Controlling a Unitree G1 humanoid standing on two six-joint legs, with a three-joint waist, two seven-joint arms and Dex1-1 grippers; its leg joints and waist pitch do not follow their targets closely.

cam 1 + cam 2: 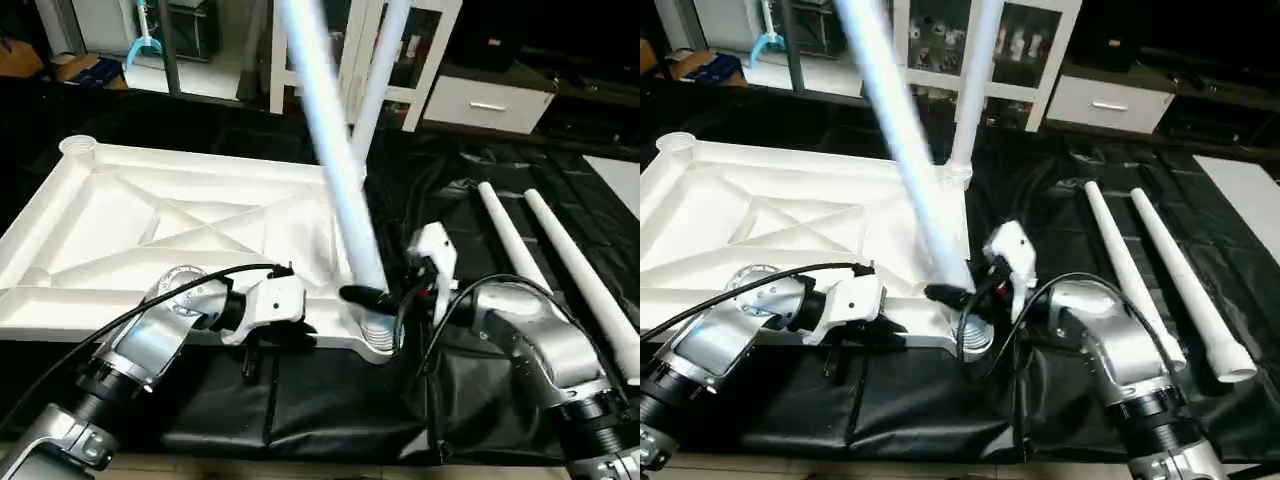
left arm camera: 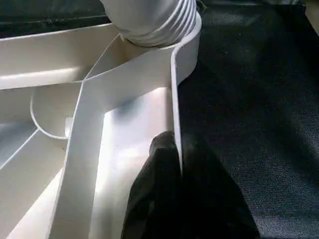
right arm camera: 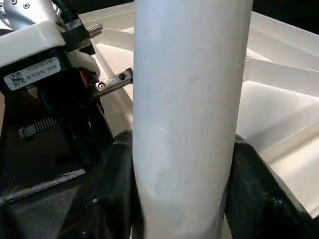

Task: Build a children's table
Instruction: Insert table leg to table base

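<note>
The children's table top (image 1: 150, 230) lies upside down on a black mat, X-ribs facing up. One white leg (image 1: 380, 80) stands upright in its far right corner socket. A second leg (image 1: 335, 150) leans to the left, its ribbed end (image 2: 154, 20) sitting in the near right corner socket (image 1: 378, 335). My right gripper (image 1: 375, 298) is shut on this leaning leg just above the socket, one finger (image 3: 112, 189) on each side of the tube. My left gripper (image 2: 175, 149) is shut on the top's near rim, a little left of that socket.
Two loose white legs (image 1: 510, 235) (image 1: 580, 275) lie side by side on the mat at the right. A white glass-door cabinet (image 1: 420, 60) and a low drawer unit (image 1: 490, 100) stand behind the mat. Black cables run along both forearms.
</note>
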